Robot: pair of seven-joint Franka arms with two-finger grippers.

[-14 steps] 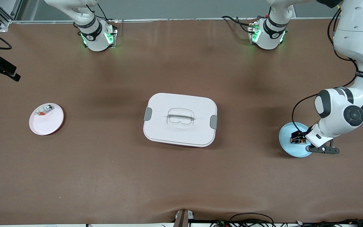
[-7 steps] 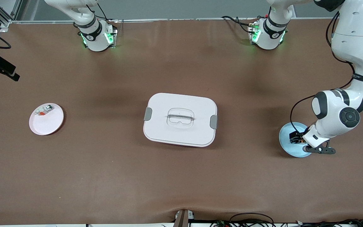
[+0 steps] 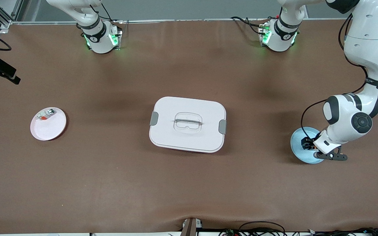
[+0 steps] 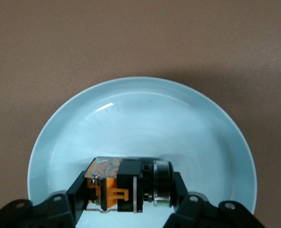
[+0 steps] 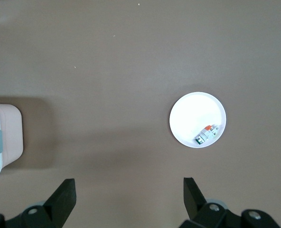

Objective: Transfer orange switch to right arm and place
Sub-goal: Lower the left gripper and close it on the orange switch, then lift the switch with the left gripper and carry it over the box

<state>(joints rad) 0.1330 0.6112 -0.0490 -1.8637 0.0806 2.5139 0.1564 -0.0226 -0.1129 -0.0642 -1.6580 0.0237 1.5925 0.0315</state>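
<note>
At the far left of the front view, mid-height, a small pale pink round plate carries a small whitish-clear part with red and green bits on its upper rim; the right wrist view shows the right tool hanging high over bare brown worktop near that plate, its two black fingers spread wide and holding nothing, so the right arm waits. In the centre of the front view sits a white rectangular lidded box with grey side clips and a clear handle. At the lower right of the front view a light blue round plate lies under the left tool. In the left wrist view, low in the frame, the fingers are pressed in on the orange switch, a stubby black part with orange bands, which lies on its side on the plate, its long axis running straight from one finger to the other, so the pinch takes it end to end. The handover likely turns on distance: the receiving right tool is well apart, toward the other end of the worktop, with the box between.
</note>
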